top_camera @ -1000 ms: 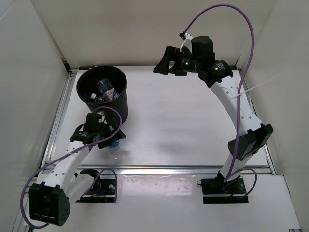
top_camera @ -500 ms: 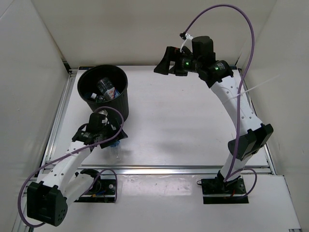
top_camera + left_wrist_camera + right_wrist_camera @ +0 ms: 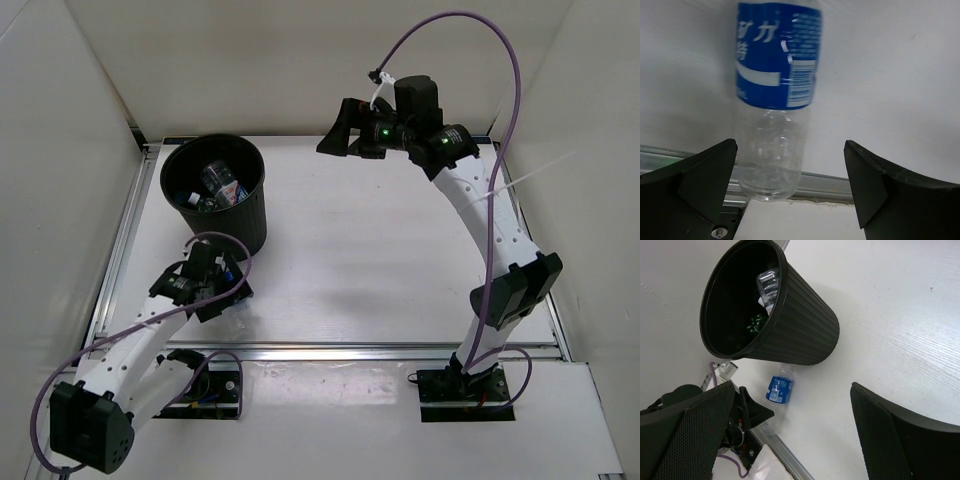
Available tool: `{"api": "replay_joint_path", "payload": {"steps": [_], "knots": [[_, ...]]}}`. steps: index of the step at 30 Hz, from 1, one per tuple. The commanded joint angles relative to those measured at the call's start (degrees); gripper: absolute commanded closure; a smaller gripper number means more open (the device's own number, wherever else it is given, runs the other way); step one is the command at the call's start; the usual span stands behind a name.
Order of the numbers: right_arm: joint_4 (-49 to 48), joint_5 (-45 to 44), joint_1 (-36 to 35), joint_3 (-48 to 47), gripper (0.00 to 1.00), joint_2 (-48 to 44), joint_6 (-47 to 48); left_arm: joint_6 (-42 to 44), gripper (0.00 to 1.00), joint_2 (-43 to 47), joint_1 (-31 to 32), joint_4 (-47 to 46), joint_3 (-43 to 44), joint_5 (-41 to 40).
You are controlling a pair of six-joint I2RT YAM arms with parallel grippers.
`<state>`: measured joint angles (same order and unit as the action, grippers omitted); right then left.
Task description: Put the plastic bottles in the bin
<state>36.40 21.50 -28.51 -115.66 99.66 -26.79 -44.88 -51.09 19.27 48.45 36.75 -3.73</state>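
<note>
Clear plastic and round, the blue-label bottle (image 3: 775,100) lies on the tabletop (image 3: 890,75) with its base below the spread left pincer (image 3: 790,145), nearer 1 finger, so closing now might pass over it rather than pinch it.

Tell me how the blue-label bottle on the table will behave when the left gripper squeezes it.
The blue-label bottle looks empty, so it is probably light. It lies on its side and is round, so a nudge may roll it. Its thin clear wall will likely dent when the open left gripper squeezes.
</note>
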Motion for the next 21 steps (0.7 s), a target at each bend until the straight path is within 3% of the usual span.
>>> {"api": "replay_joint_path", "payload": {"steps": [1, 8, 9, 10, 11, 14, 19, 20, 21], "knots": [[-0.6, 1.4, 0.2, -0.4, 0.0, 0.3, 0.6, -1.9, 0.0, -1.7, 0.2, 1.1, -2.5, -1.7], [-0.6, 2.0, 0.7, -0.4, 0.0, 0.3, 0.6, -1.9, 0.04, -7.8, 0.2, -5.0, -5.2, 2.6], [-0.6, 2.0, 0.7, 0.1, 0.0, 0.3, 0.6, -1.9, 0.1, -8.3, 0.2, -5.0, -5.8, 3.1], [-0.6, 2.5, 0.7, 0.1, 0.0, 0.3, 0.6, -1.9, 0.33, -8.3, 0.2, -5.0, -5.8, 3.1], [-0.6, 2.5, 0.7, 0.1, 0.0, 0.3, 0.6, -1.9, 0.43, -8.3, 0.2, -5.0, -5.8, 3.1], [-0.6, 2.5, 0.7, 0.6, 0.0, 0.3, 0.6, -3.1, 0.5, -4.2, 0.2, 1.2, -1.5, 2.0], [-0.6, 1.9, 1.3, 2.8, 0.0, -1.3, 1.1, -7.2, 0.5, 2.0, 0.2, 20.7, 19.6, -3.6], [-0.6, 1.9, 1.8, 3.5, 0.0, -1.8, 1.1, -8.5, 0.5, 2.0, 0.2, 23.6, 29.4, -4.8], [-0.6, 1.9, 1.8, 4.0, 0.0, -1.8, 1.1, -9.3, 0.5, 2.0, 0.2, 26.1, 34.0, -5.5]]}}
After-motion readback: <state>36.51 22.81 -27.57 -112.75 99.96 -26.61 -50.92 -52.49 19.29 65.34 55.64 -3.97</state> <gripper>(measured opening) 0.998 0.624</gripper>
